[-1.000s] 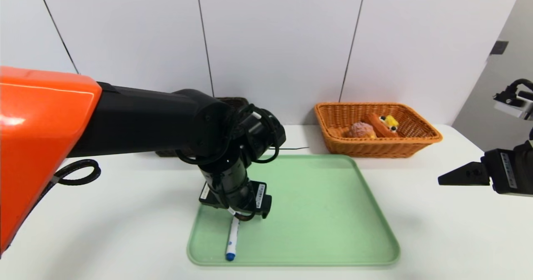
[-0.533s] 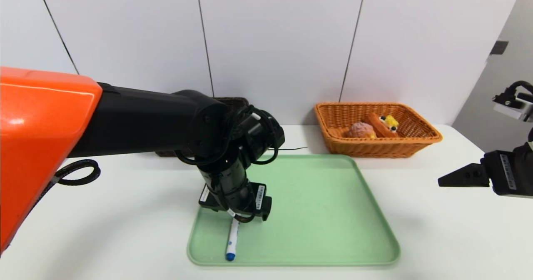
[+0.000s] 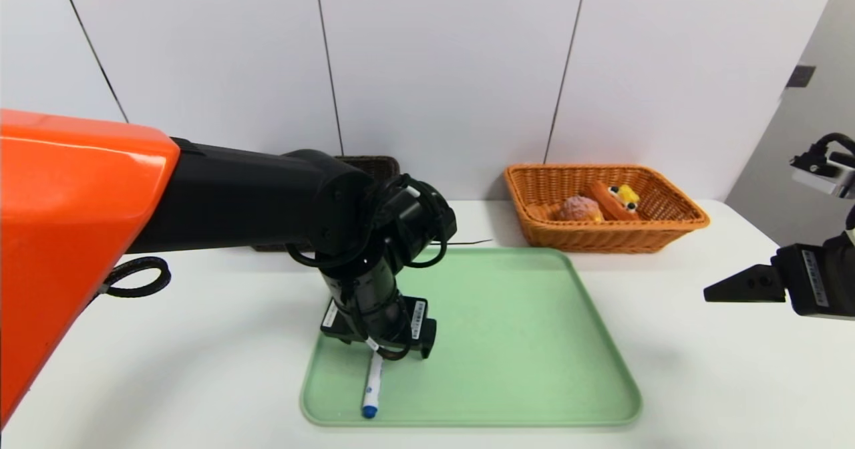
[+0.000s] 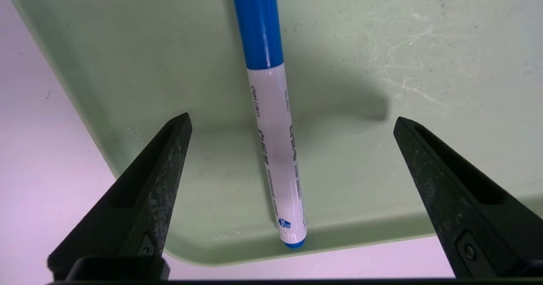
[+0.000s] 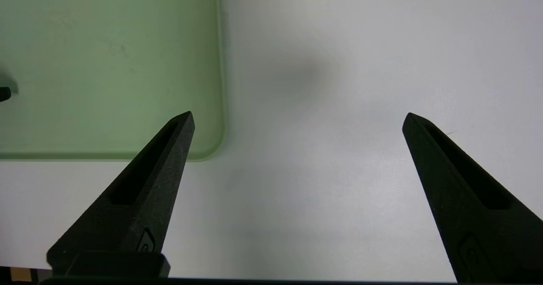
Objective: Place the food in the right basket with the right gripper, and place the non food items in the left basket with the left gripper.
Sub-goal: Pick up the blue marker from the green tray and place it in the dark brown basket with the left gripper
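Table: big and white. It holds the tray and both baskets.

Left arm: it has an orange shell and a black front part. It reaches from the left side over the near left part of the tray and points steeply down.

Tray: light green, flat, with round corners. It sits in the middle of the table. Only the marker lies on it.

Right basket: light orange wicker, at the back right of the table, just behind the tray's far right corner.

Left basket: dark brown wicker, at the back. The left arm hides most of it, so what is inside cannot be seen.

Right gripper: it hangs in the air over bare table, off the tray's right side. Its two black fingers are wide apart and hold nothing.

Left gripper: it hangs low over the marker. Its fingers are spread wide, one on each side of the marker, not touching it.

Food: a pink bun and an orange tart lie side by side inside the right basket.

Marker: thin and white with a blue cap. It lies flat near the tray's near left edge, blue cap away from the robot.
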`<action>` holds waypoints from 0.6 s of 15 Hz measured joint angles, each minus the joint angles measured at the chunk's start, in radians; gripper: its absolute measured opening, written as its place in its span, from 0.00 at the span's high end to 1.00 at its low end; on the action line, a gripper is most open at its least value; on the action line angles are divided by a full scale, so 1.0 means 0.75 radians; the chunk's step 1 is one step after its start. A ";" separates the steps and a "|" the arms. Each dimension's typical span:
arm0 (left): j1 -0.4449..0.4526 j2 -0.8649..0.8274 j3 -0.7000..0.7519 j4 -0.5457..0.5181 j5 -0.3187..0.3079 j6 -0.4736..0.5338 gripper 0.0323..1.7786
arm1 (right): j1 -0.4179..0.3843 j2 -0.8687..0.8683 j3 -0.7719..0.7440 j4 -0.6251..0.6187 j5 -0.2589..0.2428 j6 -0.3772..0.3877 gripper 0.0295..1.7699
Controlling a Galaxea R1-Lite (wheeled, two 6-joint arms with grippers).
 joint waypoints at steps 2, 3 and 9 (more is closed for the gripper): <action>0.008 0.009 0.007 0.000 -0.010 -0.001 0.05 | 0.000 0.000 0.009 0.000 0.002 0.001 0.04; 0.011 0.013 0.011 -0.001 -0.010 -0.003 0.05 | 0.000 0.001 0.011 -0.001 0.002 0.001 0.04; 0.016 0.028 0.013 -0.001 0.003 0.000 0.05 | 0.003 0.008 0.016 -0.001 0.006 0.001 0.04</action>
